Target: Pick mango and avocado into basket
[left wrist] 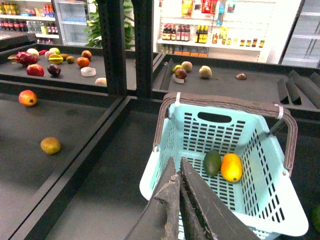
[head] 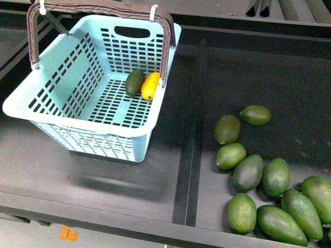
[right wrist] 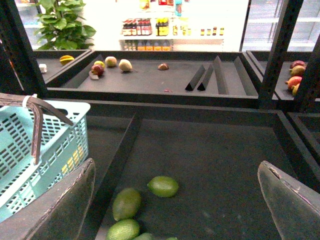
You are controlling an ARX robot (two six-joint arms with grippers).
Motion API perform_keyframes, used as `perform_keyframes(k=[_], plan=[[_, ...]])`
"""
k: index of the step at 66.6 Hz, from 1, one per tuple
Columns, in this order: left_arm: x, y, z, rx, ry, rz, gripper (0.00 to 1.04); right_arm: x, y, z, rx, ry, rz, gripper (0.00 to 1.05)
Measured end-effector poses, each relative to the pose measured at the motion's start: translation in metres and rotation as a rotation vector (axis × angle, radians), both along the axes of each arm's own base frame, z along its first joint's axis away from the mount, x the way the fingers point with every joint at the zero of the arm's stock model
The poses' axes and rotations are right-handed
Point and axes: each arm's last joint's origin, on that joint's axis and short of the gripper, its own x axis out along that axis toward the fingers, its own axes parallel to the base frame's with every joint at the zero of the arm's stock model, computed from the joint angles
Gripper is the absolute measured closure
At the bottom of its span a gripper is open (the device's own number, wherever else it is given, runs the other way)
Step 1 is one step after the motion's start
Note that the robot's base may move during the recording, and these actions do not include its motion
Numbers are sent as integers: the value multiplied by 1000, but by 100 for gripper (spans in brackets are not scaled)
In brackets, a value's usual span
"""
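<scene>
Mango and avocado both lay inside the basket, and neither gripper held anything.

The teal basket (head: 77, 111) sat on the dark shelf (head: 103, 186) left of the divider (head: 187, 155), its brown handle (head: 98, 8) swung up. On its slotted floor the dark avocado (head: 135, 82) and the yellow mango (head: 150, 86) rested side by side, touching, near the far wall. The left gripper (left wrist: 179, 200) hung back on the near side of the basket, its fingers pressed together on nothing. The right gripper (right wrist: 175, 200) hung spread wide short of the loose green avocados (head: 269, 191) in the neighbouring compartment.
</scene>
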Motion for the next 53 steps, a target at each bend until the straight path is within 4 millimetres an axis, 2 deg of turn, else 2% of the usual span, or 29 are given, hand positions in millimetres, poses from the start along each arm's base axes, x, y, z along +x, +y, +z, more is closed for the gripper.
perform_keyframes(k=[36,51,53], plan=[[-3,0,2,0,-23,0,102,0,0,0,0,0,0,9],[-3,0,2,0,-23,0,26,0,0,0,0,0,0,9],[-3,0,2,0,-23,0,21,0,0,0,0,0,0,9]])
